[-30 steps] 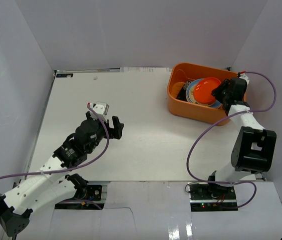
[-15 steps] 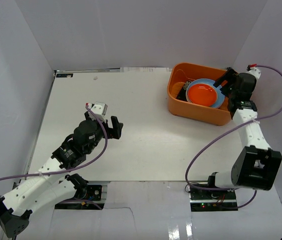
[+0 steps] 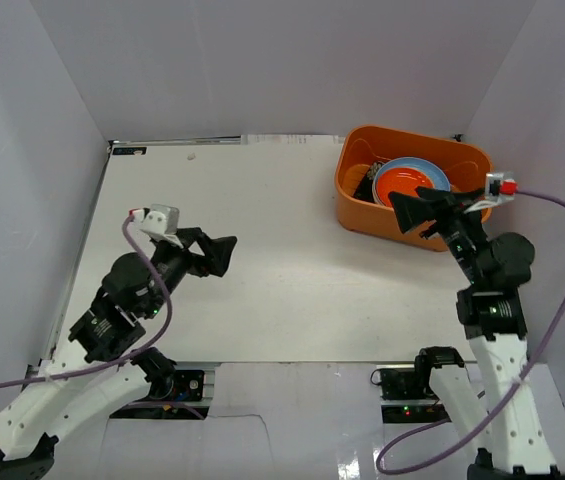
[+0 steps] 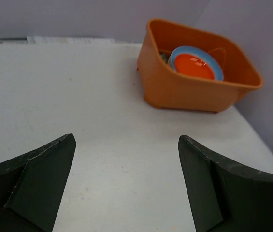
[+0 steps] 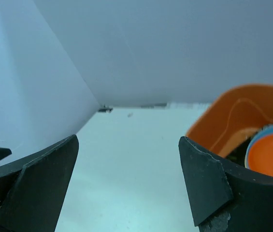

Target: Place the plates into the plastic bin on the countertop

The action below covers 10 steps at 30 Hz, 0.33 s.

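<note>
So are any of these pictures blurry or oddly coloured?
Top view: even light, soft shadows, sharp. Left wrist view: the dark fingers up close look soft; small glare on the round red-orange plate. Right wrist view: bluish tint, and the orange rectangular plastic bin is blurred.

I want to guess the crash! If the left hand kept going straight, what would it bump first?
Probably the orange bin, near its left corner. Only bare white table lies before it. Depth is unclear, so the left hand might slip just past.
</note>
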{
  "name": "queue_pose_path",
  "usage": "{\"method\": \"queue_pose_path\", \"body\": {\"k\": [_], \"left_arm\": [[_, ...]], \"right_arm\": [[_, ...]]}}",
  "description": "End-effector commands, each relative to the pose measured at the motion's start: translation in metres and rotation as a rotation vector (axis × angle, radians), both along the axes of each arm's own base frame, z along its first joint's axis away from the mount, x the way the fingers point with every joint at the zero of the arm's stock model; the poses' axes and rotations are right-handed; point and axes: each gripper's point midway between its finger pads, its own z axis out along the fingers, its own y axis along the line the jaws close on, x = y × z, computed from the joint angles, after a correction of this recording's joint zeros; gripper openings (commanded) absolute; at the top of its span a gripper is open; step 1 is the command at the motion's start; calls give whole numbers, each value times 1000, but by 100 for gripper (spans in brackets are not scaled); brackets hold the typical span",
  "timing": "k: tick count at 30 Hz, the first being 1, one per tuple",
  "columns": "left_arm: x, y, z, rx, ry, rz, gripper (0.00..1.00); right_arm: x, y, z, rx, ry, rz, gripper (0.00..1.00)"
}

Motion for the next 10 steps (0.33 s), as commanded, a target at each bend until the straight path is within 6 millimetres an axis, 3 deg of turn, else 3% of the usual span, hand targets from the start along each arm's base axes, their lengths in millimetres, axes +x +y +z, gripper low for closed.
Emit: {"method": "queue_pose_path", "body": {"k": [1,5,10], "left_arm": [[-26,9,85,-182,-171,-64,98],[-40,19,118,-223,-240,-79,98],[-44,20,126,-229,-244,-86,98]], "right_arm": [[-47,-4,54,-31,-201,-6,90],[-79,-17,77,-39,-289,-75,90],[-86,-21,75,-62,-263,-98,90]]}}
